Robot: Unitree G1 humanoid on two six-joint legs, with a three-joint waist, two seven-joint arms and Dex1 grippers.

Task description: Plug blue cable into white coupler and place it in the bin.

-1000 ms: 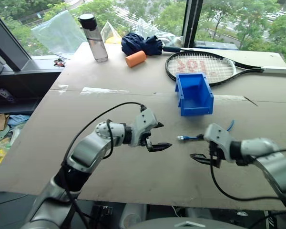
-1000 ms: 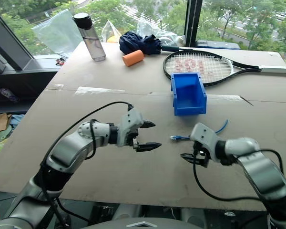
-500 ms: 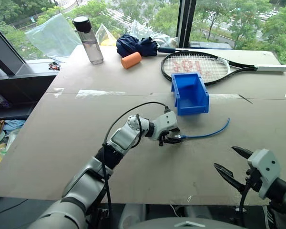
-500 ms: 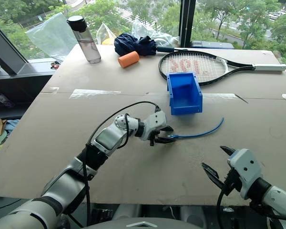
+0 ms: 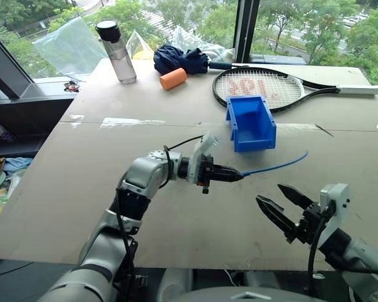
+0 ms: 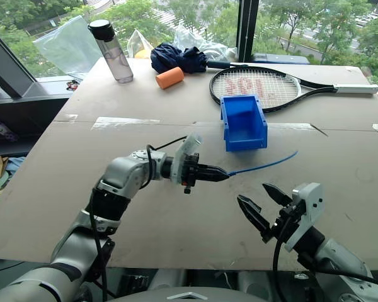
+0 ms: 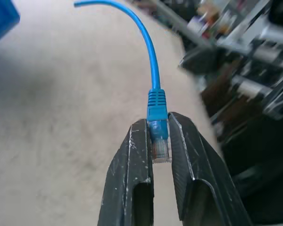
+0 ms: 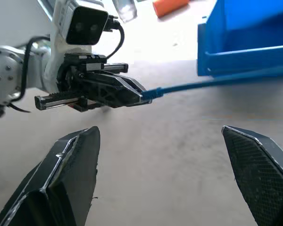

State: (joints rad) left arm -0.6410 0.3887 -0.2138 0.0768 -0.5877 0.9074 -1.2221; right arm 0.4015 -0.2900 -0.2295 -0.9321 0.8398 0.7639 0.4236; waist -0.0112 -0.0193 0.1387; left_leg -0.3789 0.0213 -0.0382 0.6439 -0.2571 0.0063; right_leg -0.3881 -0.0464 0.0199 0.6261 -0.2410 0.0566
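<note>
The left gripper (image 5: pixel 238 176) has its jaws squeezed tight on the clear plug of the cable (image 5: pixel 274 166), lifted off the desk (image 5: pixel 82 189). The cable runs out toward 2 o'clock from the jaws, its far end hanging free. The bin (image 5: pixel 252 123) sits on the desk at 12 o'clock from the plug, close to it but not touching. The right gripper (image 5: pixel 278 204) hangs at 5 o'clock from the plug, its jaws wide and holding nothing. A racket (image 5: pixel 264 87) lies behind the bin.
</note>
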